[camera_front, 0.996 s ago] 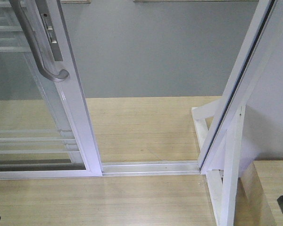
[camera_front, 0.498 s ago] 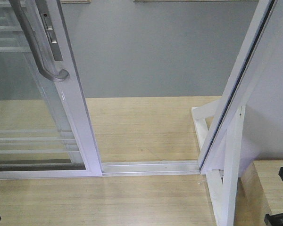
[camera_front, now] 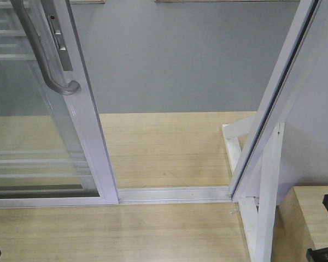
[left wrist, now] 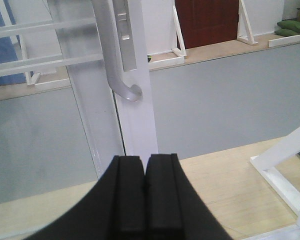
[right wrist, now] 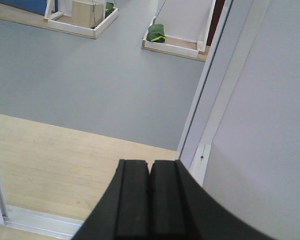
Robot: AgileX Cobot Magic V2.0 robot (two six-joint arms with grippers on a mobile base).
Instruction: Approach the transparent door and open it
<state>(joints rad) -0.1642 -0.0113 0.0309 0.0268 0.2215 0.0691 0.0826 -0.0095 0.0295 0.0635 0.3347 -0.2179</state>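
front view: one transparent door (camera_front: 49,125) (one handle (camera_front: 44,52))

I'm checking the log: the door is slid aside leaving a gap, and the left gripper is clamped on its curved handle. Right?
Not quite. The left gripper is shut on nothing, short of the curved handle, as the left wrist view shows. The transparent door does stand aside with a gap.

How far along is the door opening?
Done: the transparent door stands slid left, leaving a wide gap over the floor track to the white frame post.
In hand: nothing; left pincer and right pincer are shut, empty, clear of the handle.
Left: apparently nothing.
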